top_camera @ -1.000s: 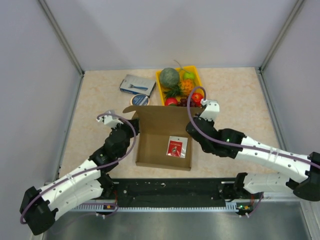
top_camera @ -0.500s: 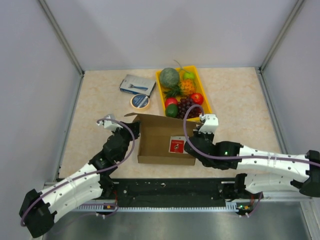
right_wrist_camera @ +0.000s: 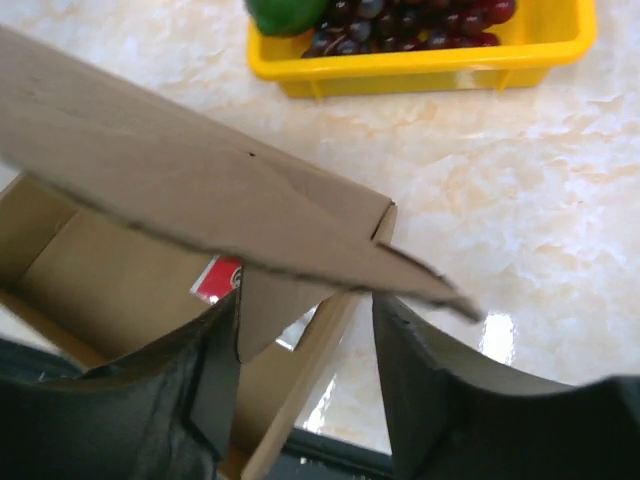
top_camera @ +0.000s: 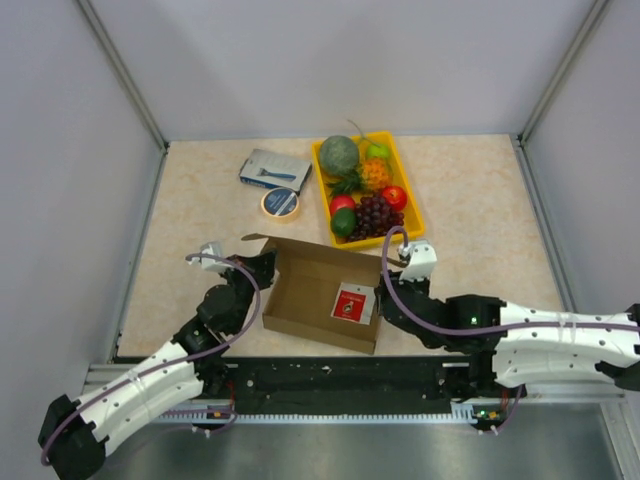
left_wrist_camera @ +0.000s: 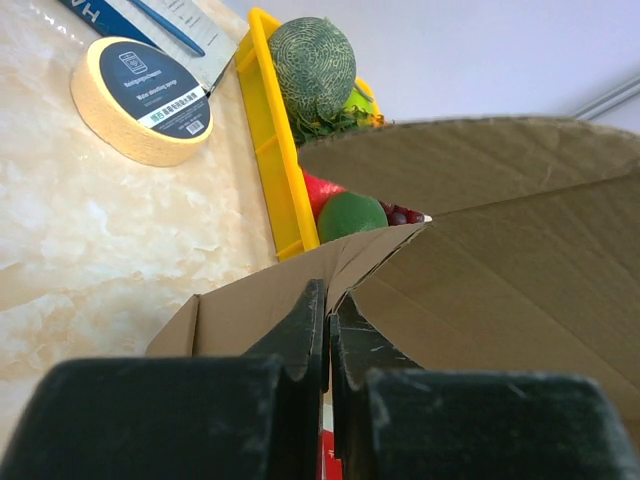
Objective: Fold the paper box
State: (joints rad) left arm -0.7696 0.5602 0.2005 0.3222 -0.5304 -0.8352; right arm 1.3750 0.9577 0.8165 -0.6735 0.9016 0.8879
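the paper box (top_camera: 322,296) is seen at the near middle of the table (top_camera: 190,210), turned slightly askew, with its open top facing up. its near edge is set close to the black rail (top_camera: 340,380) at the table's front. its far flap is raised and its upper edge is seen just short of the near rim of the yellow tray (top_camera: 414,222); in the overhead view no contact between them can be made out. a small red card (top_camera: 352,303) is seen lying on the box floor.

bare table is left on both sides of the box, wider on the right. the roll of tape (top_camera: 281,203) and the blue-grey packet (top_camera: 274,168) are placed beyond the box's far left corner, apart from it and next to the tray.

the left arm is stretched low from the near left, its wrist angled in to the box's left wall. the left gripper (left_wrist_camera: 327,300) is closed tight, and the cardboard edge of that wall is pinched between its 2 fingers.

the right arm is laid low across the front from the right, bent in to the box's right side. the right gripper (right_wrist_camera: 305,300) is parted about halfway, its 2 fingers (right_wrist_camera: 400,350) placed on either side of the right wall near the far corner. a gap is seen between the cardboard and the right-hand finger, so nothing is gripped.
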